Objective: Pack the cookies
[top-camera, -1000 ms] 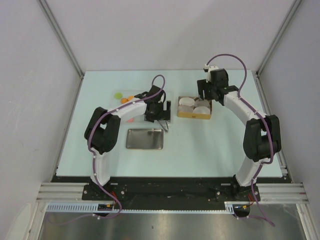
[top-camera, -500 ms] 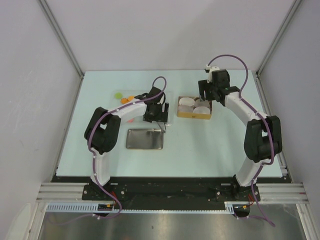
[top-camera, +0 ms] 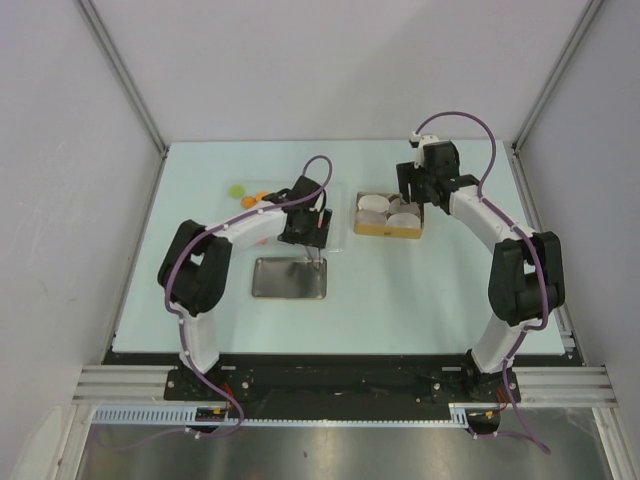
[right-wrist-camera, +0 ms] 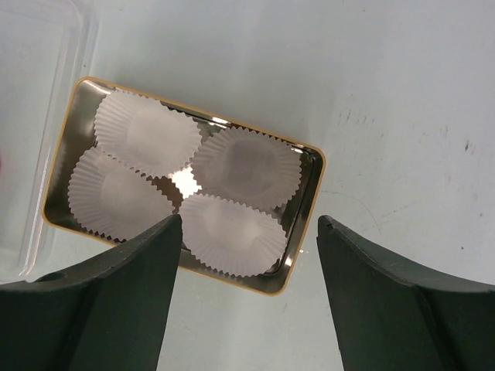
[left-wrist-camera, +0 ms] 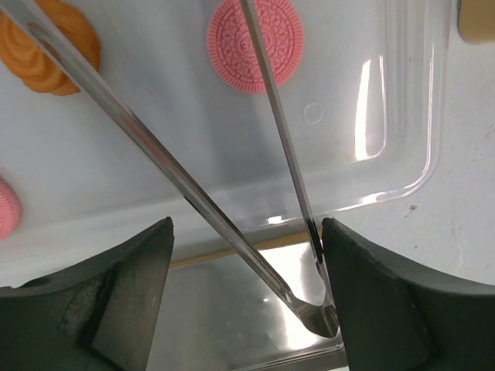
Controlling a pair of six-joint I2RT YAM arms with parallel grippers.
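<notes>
In the left wrist view, a pink cookie (left-wrist-camera: 256, 46), an orange cookie (left-wrist-camera: 54, 46) and part of another pink one (left-wrist-camera: 6, 207) lie in a clear plastic tray (left-wrist-camera: 402, 154). Metal tongs (left-wrist-camera: 155, 154) lie between my left gripper's (left-wrist-camera: 246, 228) wide-apart fingers. Their hinged end is by the right finger, over a silver tray (left-wrist-camera: 216, 317). From above, the left gripper (top-camera: 303, 228) is over the clear tray's near edge, with green (top-camera: 236, 187) and orange (top-camera: 255, 197) cookies to its left. My right gripper (right-wrist-camera: 247, 224) is open and empty above the gold tin (right-wrist-camera: 309, 216).
The gold tin (top-camera: 388, 215) holds several white paper cups (right-wrist-camera: 147, 131). The silver tray (top-camera: 290, 278) lies in front of the clear tray, with the tongs' end (top-camera: 318, 260) over its far right part. The right gripper (top-camera: 418, 190) is at the tin's far right.
The left arm's elbow has swung left and the wrist has turned. The tongs' end has swung from pointing near-right to pointing straight at the silver tray. The right gripper has barely moved.
</notes>
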